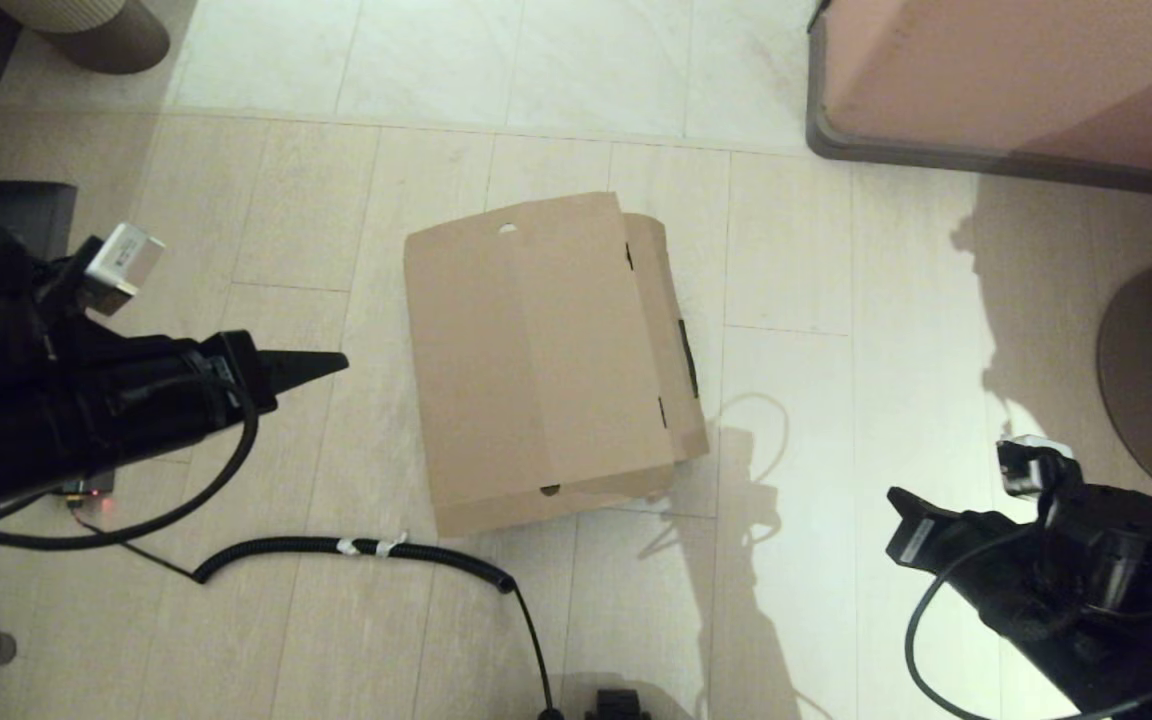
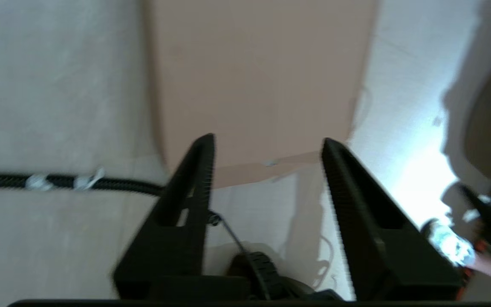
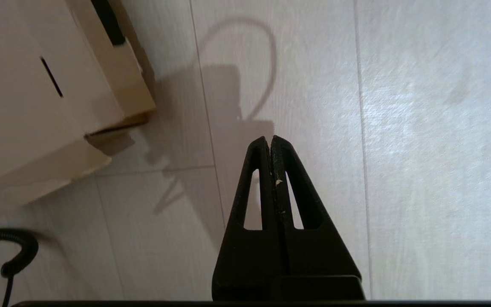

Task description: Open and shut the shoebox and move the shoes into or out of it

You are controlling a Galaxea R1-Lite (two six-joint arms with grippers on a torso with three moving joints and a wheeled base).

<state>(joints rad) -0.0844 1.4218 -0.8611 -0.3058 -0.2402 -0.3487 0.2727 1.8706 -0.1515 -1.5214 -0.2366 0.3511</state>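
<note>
Cardboard shoebox [image 1: 546, 360] sits closed on the floor as the wide-spread left hand [image 2: 267, 145] nears it, likely to lift its lid; the right hand [image 3: 270, 140], pinched empty, hangs apart.

No text, label, brand, number or sign can be read anywhere in these views. The shoebox [image 1: 536, 360] shows brown cardboard with dark slits and holes in its lid and a black strip on one side.
</note>
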